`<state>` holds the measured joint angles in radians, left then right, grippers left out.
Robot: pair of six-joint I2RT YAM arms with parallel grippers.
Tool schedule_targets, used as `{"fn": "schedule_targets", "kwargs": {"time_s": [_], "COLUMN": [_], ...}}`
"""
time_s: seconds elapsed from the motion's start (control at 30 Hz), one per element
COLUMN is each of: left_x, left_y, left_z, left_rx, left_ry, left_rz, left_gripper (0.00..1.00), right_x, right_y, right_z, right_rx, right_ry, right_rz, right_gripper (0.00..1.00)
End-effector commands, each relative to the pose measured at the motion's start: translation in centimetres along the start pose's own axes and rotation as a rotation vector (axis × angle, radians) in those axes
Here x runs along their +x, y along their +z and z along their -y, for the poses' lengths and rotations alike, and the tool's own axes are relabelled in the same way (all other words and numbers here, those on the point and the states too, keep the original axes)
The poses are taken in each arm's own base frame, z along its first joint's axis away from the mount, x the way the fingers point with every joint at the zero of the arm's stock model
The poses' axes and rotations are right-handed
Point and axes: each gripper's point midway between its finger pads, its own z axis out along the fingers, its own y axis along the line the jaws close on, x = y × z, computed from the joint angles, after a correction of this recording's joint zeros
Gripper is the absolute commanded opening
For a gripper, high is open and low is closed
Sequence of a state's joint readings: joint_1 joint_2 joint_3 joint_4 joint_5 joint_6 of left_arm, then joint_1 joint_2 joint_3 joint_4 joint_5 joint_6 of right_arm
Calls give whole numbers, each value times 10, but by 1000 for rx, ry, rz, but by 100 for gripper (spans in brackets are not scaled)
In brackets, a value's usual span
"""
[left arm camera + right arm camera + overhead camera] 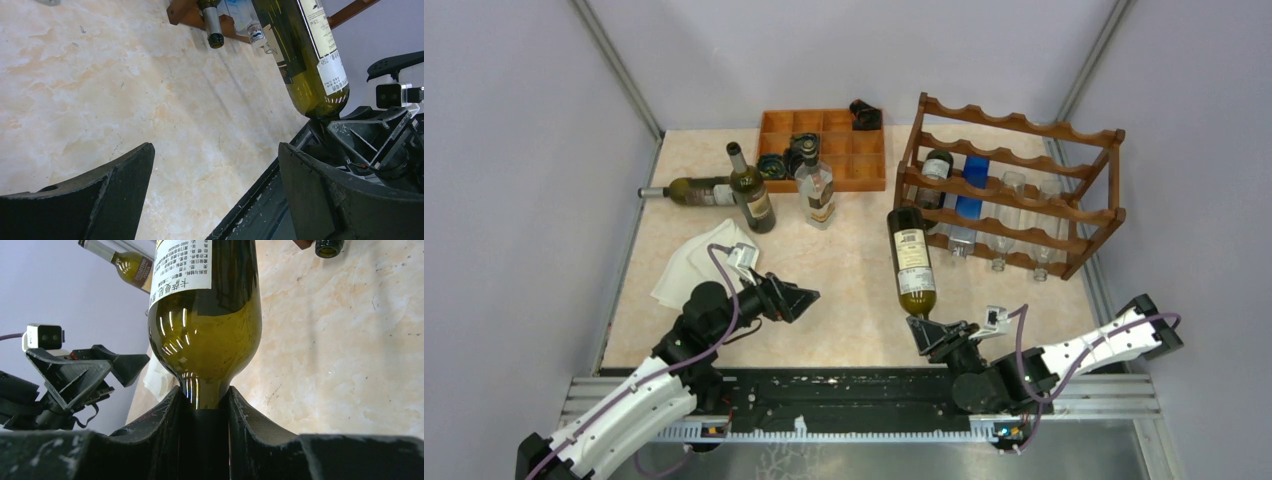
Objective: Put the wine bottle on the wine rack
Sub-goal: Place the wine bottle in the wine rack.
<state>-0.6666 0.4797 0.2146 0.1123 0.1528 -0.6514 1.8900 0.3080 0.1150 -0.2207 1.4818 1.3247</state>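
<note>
The smooth dark-green glass wine bottle [912, 262] with its white paper label has its slim neck clamped in the right end effector [923, 324]. Its base is just beside the scalloped reddish wooden wine rack [1024, 124], over the marbled beige bench [844, 290]. The left end effector [807, 298] gapes wide, holding nothing.

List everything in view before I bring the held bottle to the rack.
dark green glass wine bottle with white label: one, in front of the rack, held by its neck
reddish-brown wooden wine rack: one, right rear
racked bottles: at least four; dark, blue, clear
loose bottles: three, left rear; green lying, green standing, clear standing
orange-brown wooden compartment tray: one, rear centre, holding small black items
white cloth: one, near left
left gripper: black, open, empty, beside the cloth
right gripper: black, shut on the bottle's neck
</note>
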Motion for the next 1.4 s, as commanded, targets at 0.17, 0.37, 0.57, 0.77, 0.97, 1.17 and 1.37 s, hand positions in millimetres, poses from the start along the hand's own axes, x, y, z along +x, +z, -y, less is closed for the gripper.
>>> {"fn": "schedule_targets", "kwargs": {"time_s": [0.17,0.37,0.57,0.77,0.97,1.17,1.37], "left_x": [-11,-12,-12,-13,-13,-14,-13], "left_y": [3,3,3,5,7,8,9], "left_z": [7,8,9,11,11,11,12], "left_rx": [18,23,24,30,34,33,36], "left_ry": [23,22,19,19,21,29,27], "left_rz": [24,24,24,23,16,18,13], "left_gripper": [99,99,99,99,99,99,99], "right_x": [-42,-51,-61,-65,-71,-83,-93], "right_y": [1,1,1,1,2,4,5], "right_z": [-21,-21,-19,-20,-18,-11,-6], "right_rx": [-6,-7,12,23,42,76,98], "right_ry": [100,94,82,65,66,56,51], "right_rz": [156,191,225,230,246,275,297], "right_gripper": [0,0,0,0,0,0,0]}}
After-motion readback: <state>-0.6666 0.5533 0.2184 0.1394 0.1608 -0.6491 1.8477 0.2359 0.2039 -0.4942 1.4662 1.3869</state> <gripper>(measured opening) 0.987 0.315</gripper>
